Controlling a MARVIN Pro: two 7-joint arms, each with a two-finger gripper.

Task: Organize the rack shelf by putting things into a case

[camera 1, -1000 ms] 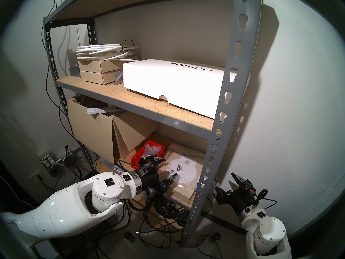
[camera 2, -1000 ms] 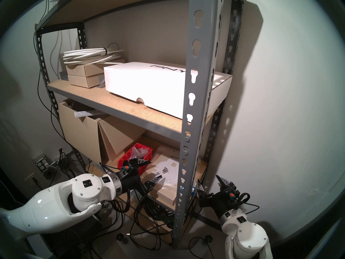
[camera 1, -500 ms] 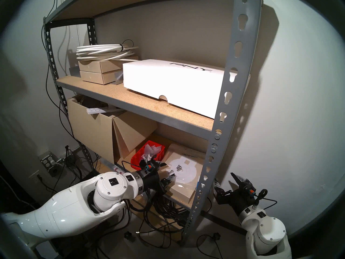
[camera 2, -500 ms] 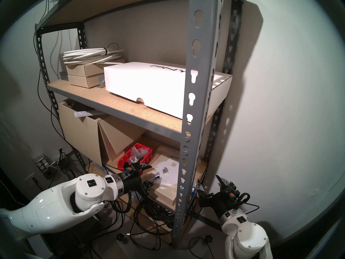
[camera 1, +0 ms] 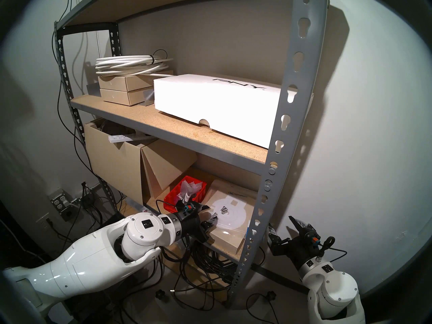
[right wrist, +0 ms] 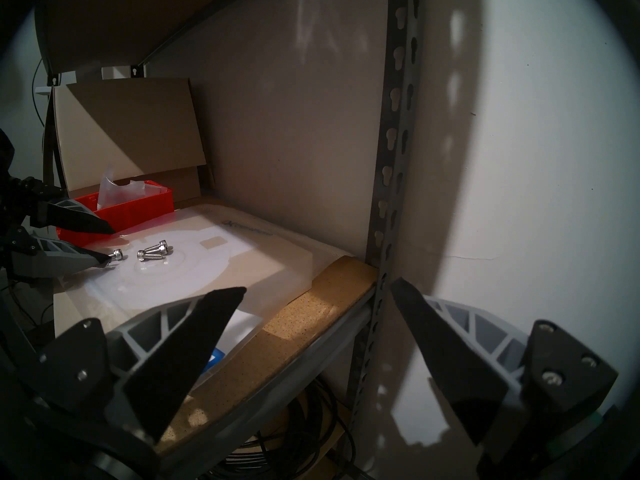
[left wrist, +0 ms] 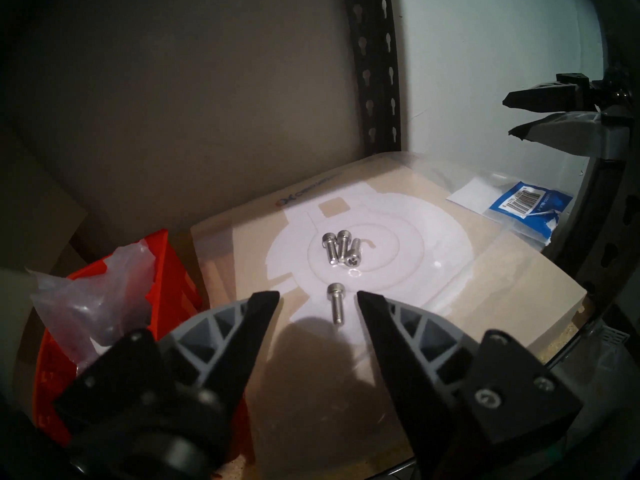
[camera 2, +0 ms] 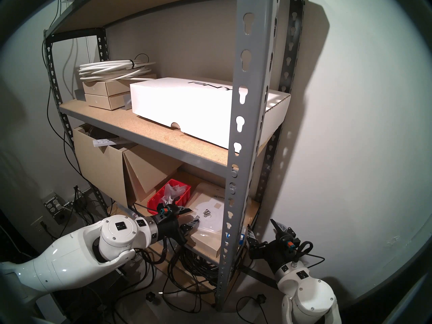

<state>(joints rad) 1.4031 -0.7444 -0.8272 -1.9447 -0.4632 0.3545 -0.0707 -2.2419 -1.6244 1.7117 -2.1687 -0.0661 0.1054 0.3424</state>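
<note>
A lone silver screw lies on a flat tan box on the lower board of the rack shelf. My left gripper is open, with one fingertip on each side of that screw. The gaps beside it are narrow. Three more screws lie in a cluster just beyond. The red case stands left of the box with clear bags in it. In the head view the left gripper sits low over the box beside the case. My right gripper hangs open and empty outside the rack's front right upright.
A blue-labelled plastic bag lies at the box's right edge. Tan cardboard boxes stand behind the case. A white PNY box sits on the upper shelf. Black cables are piled under the lower board.
My left arm has lowered toward the lone screw, and its jaws have narrowed around it. The right arm has not moved.
</note>
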